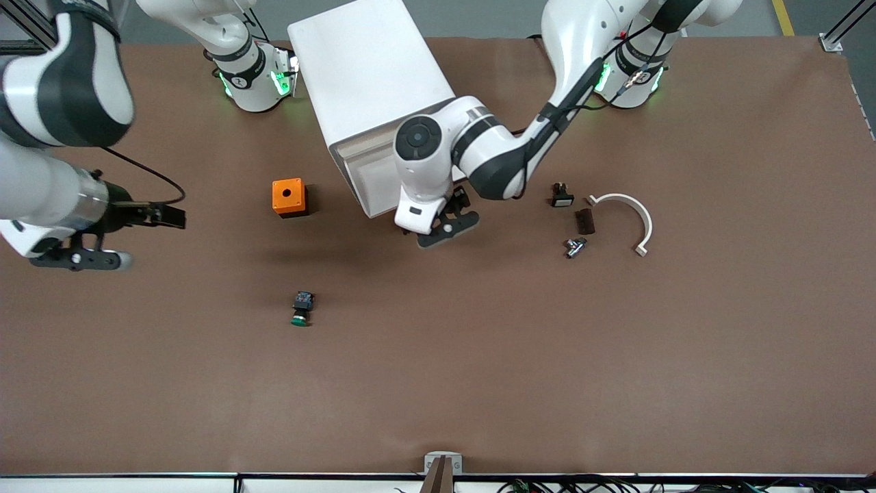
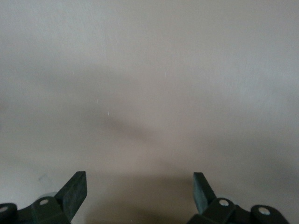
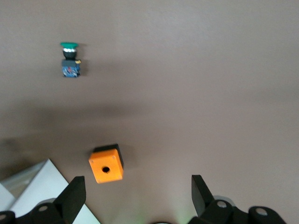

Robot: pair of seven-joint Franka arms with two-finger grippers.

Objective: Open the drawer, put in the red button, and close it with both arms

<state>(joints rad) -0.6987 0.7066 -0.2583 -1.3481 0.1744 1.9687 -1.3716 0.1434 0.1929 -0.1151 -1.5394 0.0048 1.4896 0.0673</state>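
The white cabinet (image 1: 369, 75) stands at the back middle of the table, its front facing the front camera. One of its drawers stands open; I cannot tell the second drawer from the others. My left gripper (image 1: 448, 226) hangs just in front of the cabinet's front, at the corner toward the left arm's end. It is open and empty (image 2: 140, 186), and a plain pale surface fills its wrist view. My right gripper (image 1: 82, 259) is open and empty (image 3: 138, 191), held up over the right arm's end of the table. The red button is out of view.
An orange box with a hole (image 1: 289, 197) (image 3: 106, 168) sits beside the cabinet front toward the right arm's end. A green-capped button (image 1: 302, 309) (image 3: 70, 58) lies nearer the front camera. Toward the left arm's end lie a black part (image 1: 561, 196), a metal fitting (image 1: 575, 246) and a white curved piece (image 1: 626, 209).
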